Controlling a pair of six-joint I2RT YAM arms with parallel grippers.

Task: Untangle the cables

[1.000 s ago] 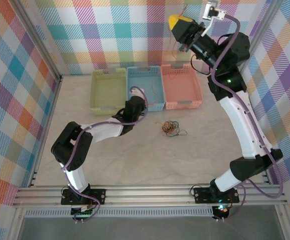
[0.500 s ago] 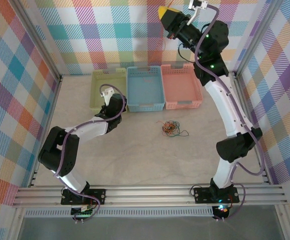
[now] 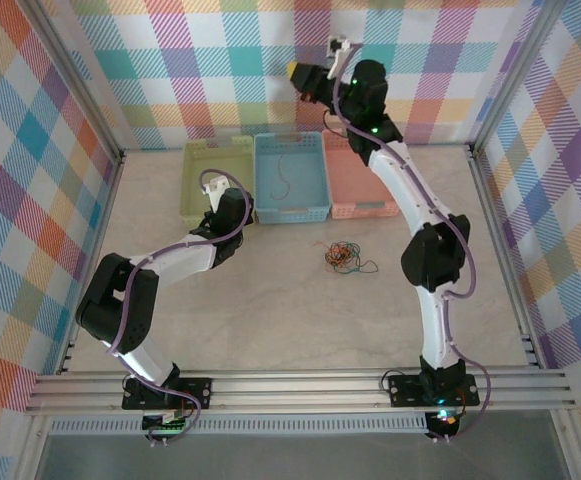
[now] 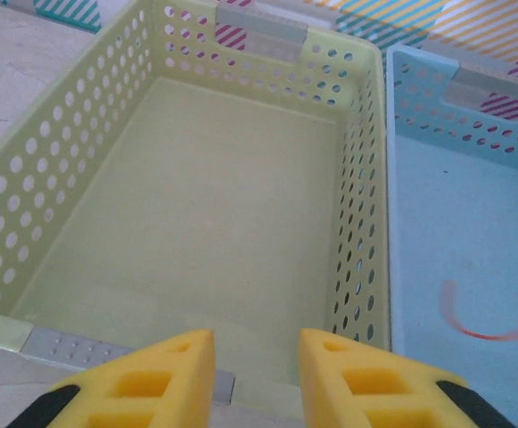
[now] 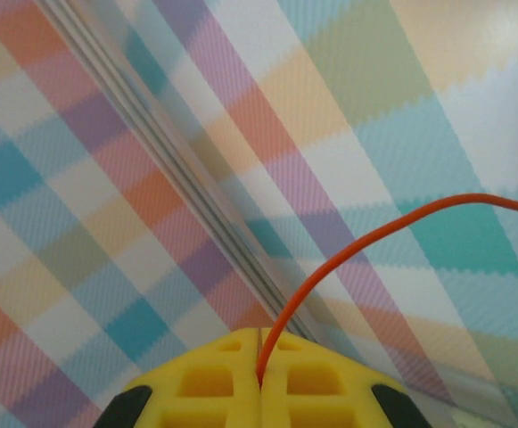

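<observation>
The cables lie as a small tangle [image 3: 342,257] of red, green and black wires on the table in front of the baskets. My right gripper [image 3: 300,74] is raised high against the back wall, above the blue basket [image 3: 315,212]. In the right wrist view it [image 5: 259,343] is shut on a thin orange cable [image 5: 374,236] that curves up and to the right. One thin wire [image 3: 285,180] lies in the blue basket and shows as a red blur [image 4: 486,321] in the left wrist view. My left gripper [image 4: 257,357] is open and empty over the near rim of the yellow-green basket [image 4: 80,349].
Three perforated baskets stand side by side at the back: yellow-green [image 3: 192,205], blue, and pink [image 3: 370,209]. Plaid walls and metal frame posts [image 3: 80,75] enclose the table. The right arm's elbow [image 3: 433,255] hangs over the table right of the tangle.
The right arm swung left along the back wall, from over the pink basket to over the blue one, still gripping its cable. The left gripper moved from the blue basket's front to the yellow-green basket.
</observation>
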